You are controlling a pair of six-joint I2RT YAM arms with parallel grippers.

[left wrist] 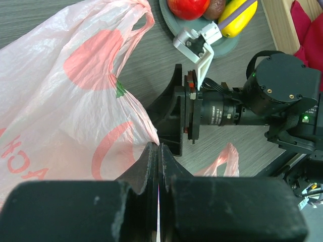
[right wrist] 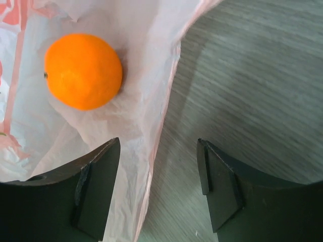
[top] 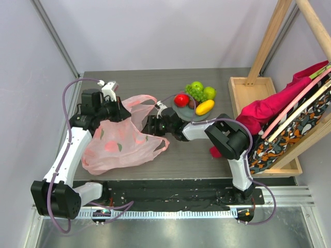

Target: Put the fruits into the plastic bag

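**Fruit-to-bag: handling notes, one orange bagged**

Position. The plastic bag [top: 121,142] lies slumped on the desk [top: 196,150], left of centre, its mouth toward the plate [top: 178,109]. An orange [right wrist: 83,70] rests on the bag's film, apparently just inside the mouth. On the plate are the red apple [top: 181,99], grape bunch [top: 195,93], two green apples [top: 197,84], yellow mango [top: 205,107] and dark plum [top: 192,104].

Claws. The left claw [top: 116,110] is pressed fully together at the bag's upper rim; a sliver of film shows between the jaws, so I judge it pinches the bag to keep the mouth up. The right claw [right wrist: 159,146] stands wide and holds nothing, straddling the bag's edge, the orange just beyond its tips.

Handling, judged.
- The bag looks thin, limp and crinkly, with no stiffness of its own, so the mouth will likely collapse if the rim is let go. It is best held at the rim or a loop handle, lifted clear of the desk.
- The fruits look light, hard, glossy and round, so likely to slip or roll. Grip each across its widest part, jaws level.
- The mango is best taken across its short axis.
- The grape bunch is bumpy, so it needs a wider opening.

Risk. A claw tip could snag the film.
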